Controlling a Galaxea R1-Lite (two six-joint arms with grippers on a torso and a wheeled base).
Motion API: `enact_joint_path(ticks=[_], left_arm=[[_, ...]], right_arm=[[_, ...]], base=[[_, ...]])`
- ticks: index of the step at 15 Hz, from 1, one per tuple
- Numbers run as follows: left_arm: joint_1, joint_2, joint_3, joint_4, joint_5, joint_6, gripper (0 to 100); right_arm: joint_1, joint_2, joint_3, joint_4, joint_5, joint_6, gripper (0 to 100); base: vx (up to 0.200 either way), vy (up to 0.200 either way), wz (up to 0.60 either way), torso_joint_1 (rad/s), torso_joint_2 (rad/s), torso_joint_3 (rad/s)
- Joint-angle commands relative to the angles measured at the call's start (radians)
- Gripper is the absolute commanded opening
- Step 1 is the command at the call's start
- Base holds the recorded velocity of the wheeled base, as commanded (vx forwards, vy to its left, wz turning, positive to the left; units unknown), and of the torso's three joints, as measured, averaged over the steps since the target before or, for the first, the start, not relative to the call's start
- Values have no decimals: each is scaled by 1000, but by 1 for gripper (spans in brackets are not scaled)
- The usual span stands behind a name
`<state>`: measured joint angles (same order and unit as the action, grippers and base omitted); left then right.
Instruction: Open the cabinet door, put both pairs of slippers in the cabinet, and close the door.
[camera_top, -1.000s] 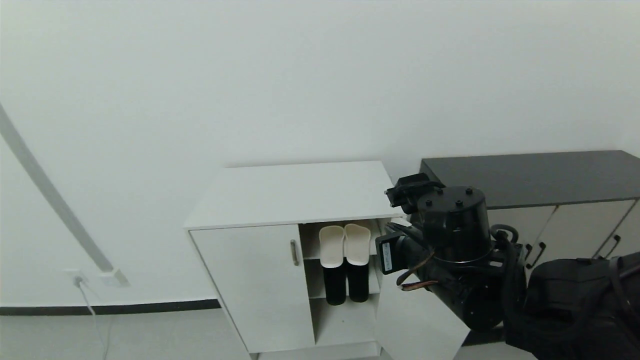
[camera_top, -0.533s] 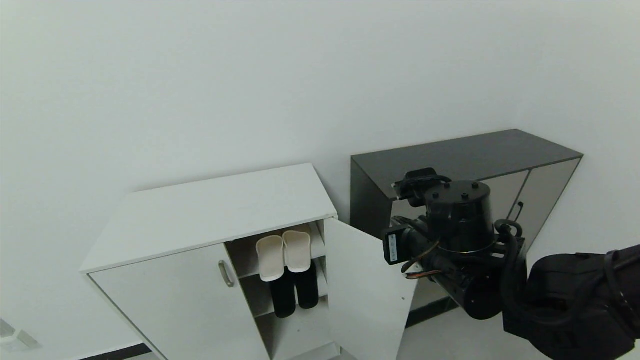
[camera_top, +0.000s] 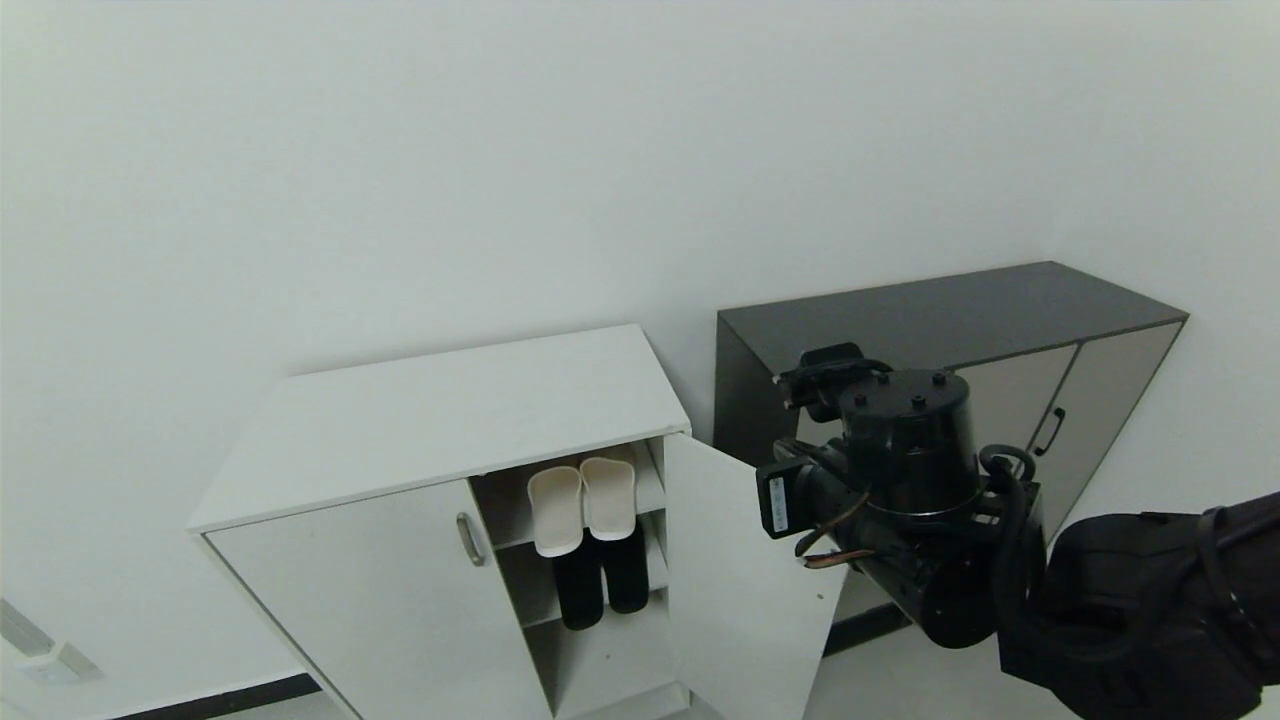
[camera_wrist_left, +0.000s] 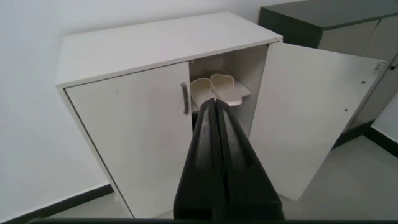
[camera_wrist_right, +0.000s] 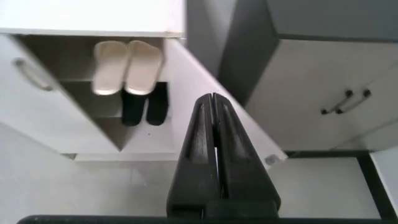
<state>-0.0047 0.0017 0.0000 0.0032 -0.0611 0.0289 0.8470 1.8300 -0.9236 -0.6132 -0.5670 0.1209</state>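
Note:
The white cabinet (camera_top: 440, 415) stands against the wall with its right door (camera_top: 745, 590) swung open and its left door (camera_top: 370, 600) closed. Inside, a white pair of slippers (camera_top: 582, 505) lies on the upper shelf and a black pair (camera_top: 602, 585) on the shelf below. My right arm (camera_top: 905, 470) hangs in front of the open door's outer side. The left gripper (camera_wrist_left: 216, 102) is shut and empty, facing the opening and the white slippers (camera_wrist_left: 221, 90). The right gripper (camera_wrist_right: 212, 98) is shut and empty, above the open door (camera_wrist_right: 205, 81), off from the black slippers (camera_wrist_right: 144, 102).
A dark cabinet (camera_top: 950, 310) with grey doors and black handles (camera_top: 1048, 432) stands right of the white one, near the room's corner. The closed left door carries a metal handle (camera_wrist_left: 185, 98). Bare grey floor (camera_wrist_right: 93, 193) lies before both cabinets.
The whole head view has swung, so the camera moved: the white cabinet now sits further left and the dark cabinet shows at an angle. Slippers and doors look unmoved.

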Motion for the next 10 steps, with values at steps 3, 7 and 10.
enact_joint_path(ticks=[3,7,10], left_arm=[[0,0,0,0,1,-4,0],[0,0,0,0,1,-3,0],[0,0,0,0,1,-3,0]], right_arm=[[0,-1,2,0,-1,0,0],[-9,5,6,-8,1,0,0],[-91,48,-14,-69,41,-83,0]], base=[[-200,0,0,12,9,-1],[-200,0,0,-2,-2,2],[0,0,0,0,0,0]])
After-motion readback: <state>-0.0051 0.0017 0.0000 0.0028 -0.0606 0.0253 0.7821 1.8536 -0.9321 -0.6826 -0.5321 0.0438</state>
